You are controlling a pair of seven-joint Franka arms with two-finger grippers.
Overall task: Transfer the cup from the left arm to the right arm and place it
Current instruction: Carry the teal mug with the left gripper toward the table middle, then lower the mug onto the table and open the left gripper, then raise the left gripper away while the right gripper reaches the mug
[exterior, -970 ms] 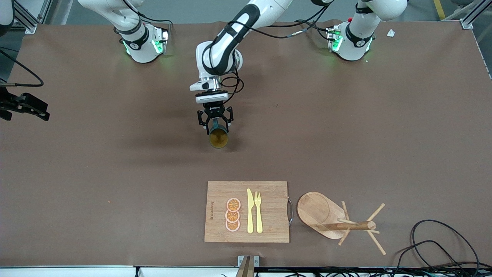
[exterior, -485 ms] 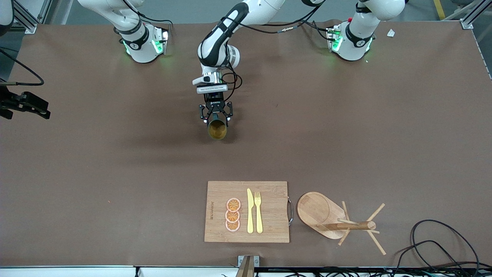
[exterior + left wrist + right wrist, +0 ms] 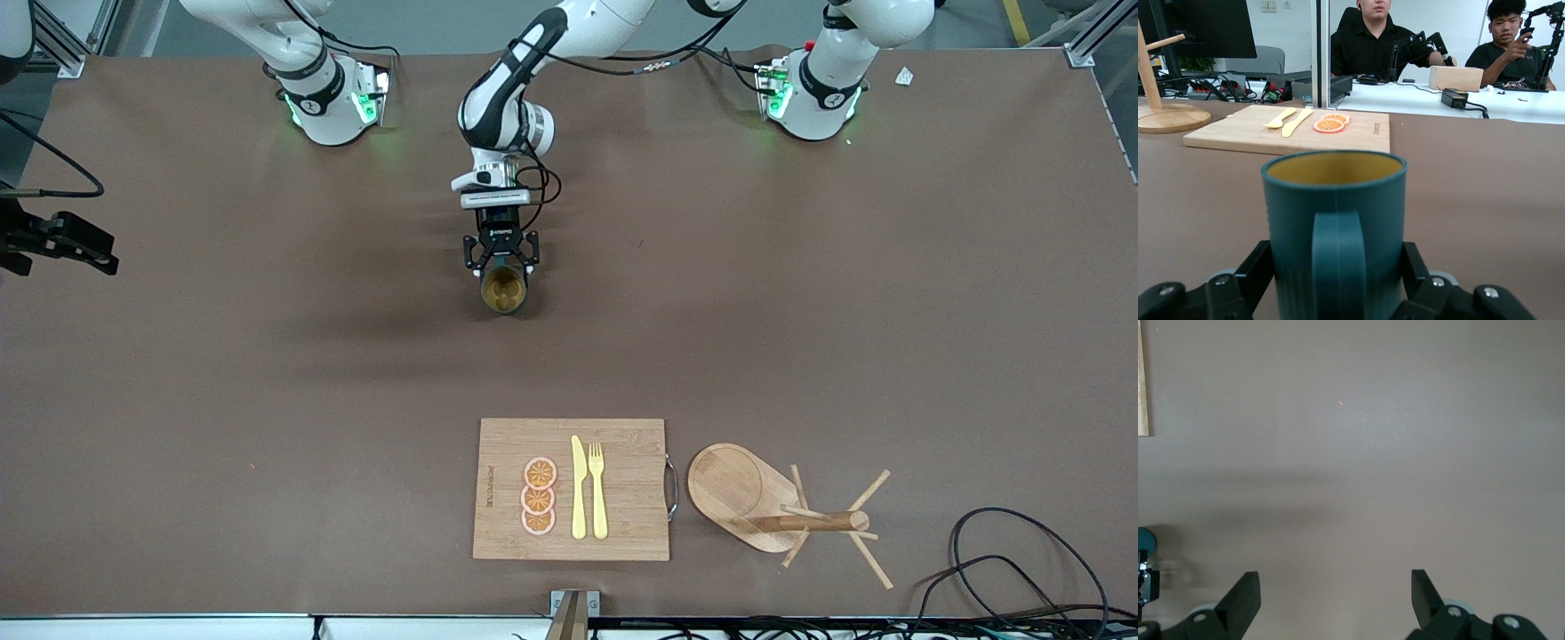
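the left gripper (image 3: 500,264) is clamped on the cup (image 3: 503,289), holding it over the middle of the table (image 3: 222,373), between the two arm bases and the board (image 3: 622,533). in the left wrist view the cup (image 3: 1335,230) is gripped low on its ribbed sides by the black fingers (image 3: 1248,277), its handle (image 3: 1338,263) faces the camera and its tan inside shows at the rim. the cup's mouth points up.

the right gripper (image 3: 1335,600) hangs with its fingers (image 3: 1241,600) wide apart and nothing between them, over bare table at the right arm's end; that arm waits.

near the front camera the board carries three orange slices (image 3: 539,497), a knife (image 3: 579,488) and a fork (image 3: 597,490). just beside it, toward the left arm's end, a peg stand (image 3: 782,513) stands on its oval base.
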